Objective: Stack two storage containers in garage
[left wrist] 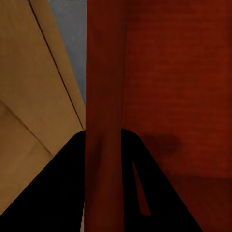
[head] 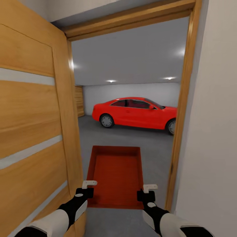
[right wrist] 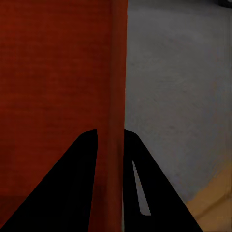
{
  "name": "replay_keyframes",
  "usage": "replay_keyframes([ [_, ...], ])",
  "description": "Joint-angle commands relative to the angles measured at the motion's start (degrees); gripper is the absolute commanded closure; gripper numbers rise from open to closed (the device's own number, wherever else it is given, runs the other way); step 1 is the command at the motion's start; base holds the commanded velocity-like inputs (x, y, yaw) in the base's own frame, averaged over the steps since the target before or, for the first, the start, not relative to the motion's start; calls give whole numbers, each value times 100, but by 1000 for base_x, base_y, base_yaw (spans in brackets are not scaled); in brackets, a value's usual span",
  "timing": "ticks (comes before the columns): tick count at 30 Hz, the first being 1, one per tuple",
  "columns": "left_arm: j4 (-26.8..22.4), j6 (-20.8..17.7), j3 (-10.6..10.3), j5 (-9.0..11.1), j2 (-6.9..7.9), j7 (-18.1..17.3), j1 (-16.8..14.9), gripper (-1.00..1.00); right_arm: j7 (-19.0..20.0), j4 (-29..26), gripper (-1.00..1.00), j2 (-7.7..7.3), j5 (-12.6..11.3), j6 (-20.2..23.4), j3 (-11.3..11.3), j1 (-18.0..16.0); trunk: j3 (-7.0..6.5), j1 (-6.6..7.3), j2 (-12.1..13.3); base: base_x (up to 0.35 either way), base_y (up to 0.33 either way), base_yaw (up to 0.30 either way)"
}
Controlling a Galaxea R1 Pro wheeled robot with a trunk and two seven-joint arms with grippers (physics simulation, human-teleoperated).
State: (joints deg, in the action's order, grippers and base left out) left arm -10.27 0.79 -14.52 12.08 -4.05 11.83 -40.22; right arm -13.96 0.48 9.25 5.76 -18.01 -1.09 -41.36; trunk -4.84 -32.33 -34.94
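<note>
- A red-orange storage container (head: 115,174), open-topped and empty, is carried level in front of the robot, held by both arms at its near corners.
- The left gripper (head: 86,188) clamps the container's left side wall; in the left wrist view that wall (left wrist: 104,121) runs between the two dark fingers (left wrist: 53,193), which pinch it from either side.
- The right gripper (head: 147,192) clamps the right side wall the same way; the right wrist view shows the wall (right wrist: 116,96) squeezed between its fingers (right wrist: 63,193).
- The container sits in a doorway, its far end already past the threshold and over the garage's dark grey floor (head: 154,144).
- An open wooden door (head: 33,125) stands close on the left, just beside the left gripper. The wooden door frame (head: 181,108) stands close on the right.
- Beyond, a red car (head: 136,112) is parked well ahead under round ceiling lights (head: 111,81).
- The step in hand appears to be carrying this container through into the garage.
- To do it well: drive straight and centred, since clearance looks tight on both sides; keep both grips firm and the box level.
- Stop on bare floor well short of the car before lowering.
</note>
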Motion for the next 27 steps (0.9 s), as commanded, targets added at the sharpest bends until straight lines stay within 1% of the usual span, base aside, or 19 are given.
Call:
replay_keyframes([
  [1,16,9,301,295,36,94,-3,100,-90,-13,100,-43,30,-135,-277,-3,1,-4,-2,283,222,-207],
  [27,16,9,301,295,39,91,-3,100,-90,-13,100,-37,30,-133,-277,-3,1,-4,-2,283,223,-279],
])
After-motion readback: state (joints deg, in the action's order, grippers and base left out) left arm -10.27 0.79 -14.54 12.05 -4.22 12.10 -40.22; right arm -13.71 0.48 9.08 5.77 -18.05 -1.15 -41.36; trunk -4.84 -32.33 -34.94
